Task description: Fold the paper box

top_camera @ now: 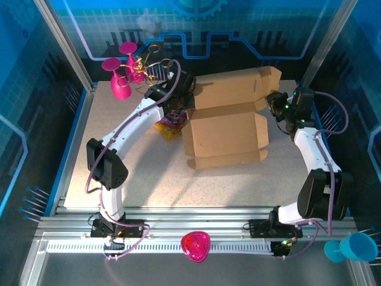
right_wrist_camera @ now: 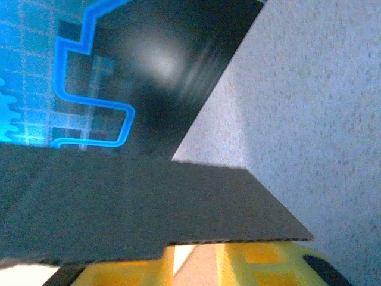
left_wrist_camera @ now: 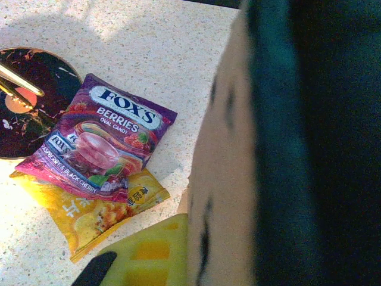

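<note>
Left tool [top_camera: 178, 102]: clenched, apparently pinching the paper box [top_camera: 226, 134] at its left edge.
Right tool [top_camera: 275, 106]: at the box's far right corner; I cannot tell whether it grips.
Box: mid tabletop [top_camera: 137, 173], between both tools.
Progress: far panel raised; near flap lies flat, so walls and tabs probably remain.
Room: snack packet [left_wrist_camera: 101, 149] just left of the box; open tabletop on its near side.
</note>
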